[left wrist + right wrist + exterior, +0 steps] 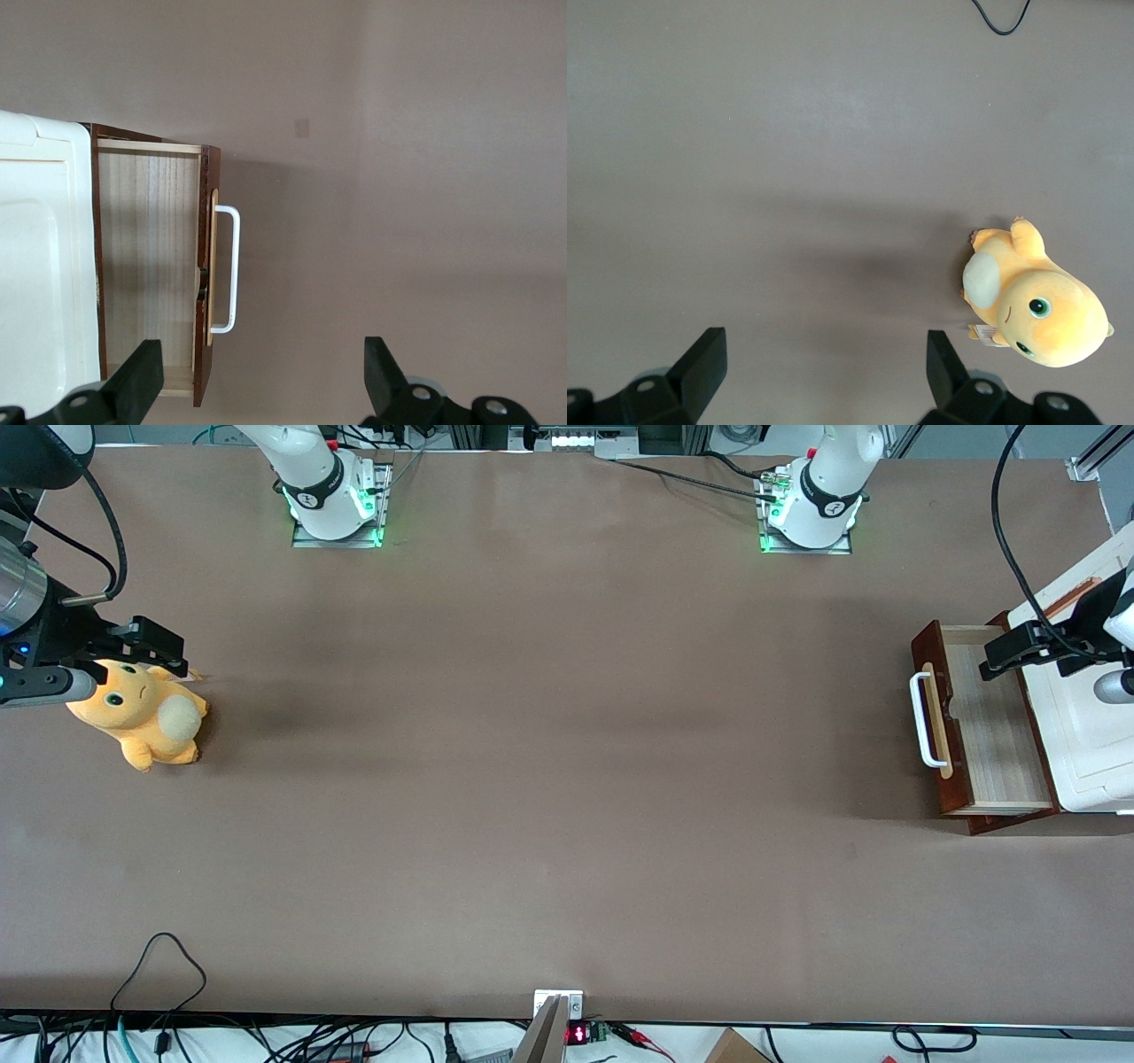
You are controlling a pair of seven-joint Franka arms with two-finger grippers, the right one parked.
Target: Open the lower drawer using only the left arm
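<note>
Lower drawer (983, 726): pulled out of the white cabinet (1085, 717) at my working arm's end of the table (549, 779), pale wood inside exposed, white loop handle (926, 719) free. My pincer (1005, 657): above the drawer's inside, fingers (142, 379) spread apart, gripping nothing. Orange plush toy (142, 717): toward the parked arm's end.

- left arm (1118, 607) comes in at the working arm's end of the table, wrist level.
- gripper (1005, 657) up in the air, holding nothing, pointing toward 9 o'clock in the front view.
- fingers (142, 382) spread wide, a broad gap between the two tips, nothing touching them.
</note>
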